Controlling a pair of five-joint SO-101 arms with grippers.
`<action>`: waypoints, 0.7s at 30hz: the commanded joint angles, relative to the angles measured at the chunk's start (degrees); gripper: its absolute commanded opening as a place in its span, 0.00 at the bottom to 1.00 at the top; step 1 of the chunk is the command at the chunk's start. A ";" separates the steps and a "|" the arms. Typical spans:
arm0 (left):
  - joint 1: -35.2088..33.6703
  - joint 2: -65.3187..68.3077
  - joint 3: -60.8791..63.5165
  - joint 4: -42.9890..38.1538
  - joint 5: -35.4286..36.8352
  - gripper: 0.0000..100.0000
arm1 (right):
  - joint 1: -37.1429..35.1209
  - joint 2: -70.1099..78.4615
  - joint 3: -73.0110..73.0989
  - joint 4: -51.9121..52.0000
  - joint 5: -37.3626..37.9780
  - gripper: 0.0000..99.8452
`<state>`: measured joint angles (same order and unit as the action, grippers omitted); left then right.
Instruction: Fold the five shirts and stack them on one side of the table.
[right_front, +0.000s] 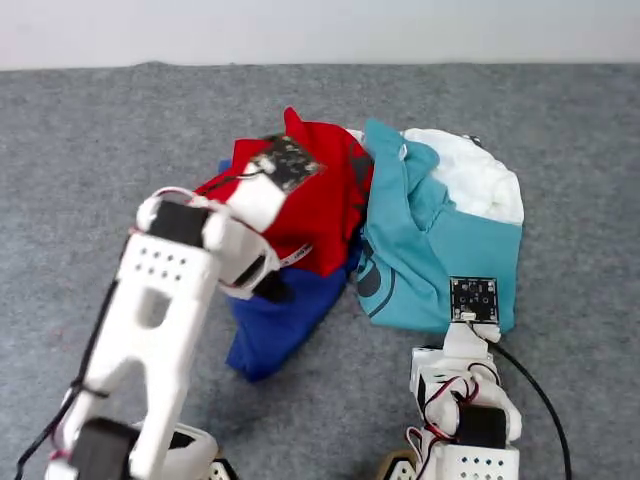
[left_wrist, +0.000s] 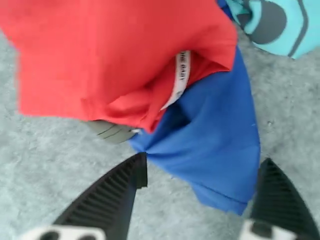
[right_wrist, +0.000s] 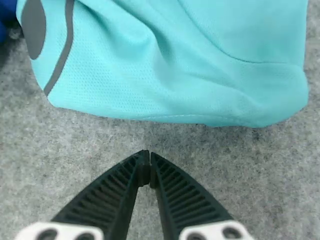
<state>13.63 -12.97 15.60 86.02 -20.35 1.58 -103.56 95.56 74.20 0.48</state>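
We are looking down on a grey tabletop (right_front: 90, 140) where the shirts are lying in a loose, unfolded heap at the centre of the frame. The red shirt (right_front: 320, 200) is sitting at the upper middle, draping over the blue shirt (right_front: 275, 330), which is spilling toward the lower centre-left. Just right of them the teal shirt (right_front: 440, 250) is lying crumpled, touching both along its left edge. The white shirt (right_front: 485, 180) is bunching at the upper right of the heap, partly covered by the teal cloth.

Our left arm (right_front: 160, 300) is rising from the lower left of the frame and leaning over the red and blue shirts. Our left pincer (left_wrist: 205, 162) is standing wide open, holding nothing, with the blue shirt's hem lying between its two fingers; whether they are touching the cloth we cannot tell. A small grey piece (left_wrist: 112, 131) with dark lines is peeking out from under the red shirt's edge, and we cannot tell what it is.

Our right arm (right_front: 465, 400) is sitting at the lower right of the frame, just below the teal shirt. Our right pincer (right_wrist: 150, 159) is pressing its fingers together on nothing, its tips hanging over bare tabletop just beside the teal shirt's hem and apart from it.
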 joint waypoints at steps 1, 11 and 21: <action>1.23 7.03 -4.53 -4.04 0.88 0.35 | 0.48 -0.04 0.88 0.48 -0.35 0.01; -0.18 31.56 -13.49 -13.89 0.88 0.35 | 0.48 -0.04 0.88 0.48 -0.35 0.01; 0.18 42.55 -17.63 -14.51 0.53 0.09 | 0.48 -0.04 0.88 0.48 -0.35 0.01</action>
<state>13.89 27.91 -0.57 72.40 -19.74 1.58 -103.56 95.56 74.20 0.48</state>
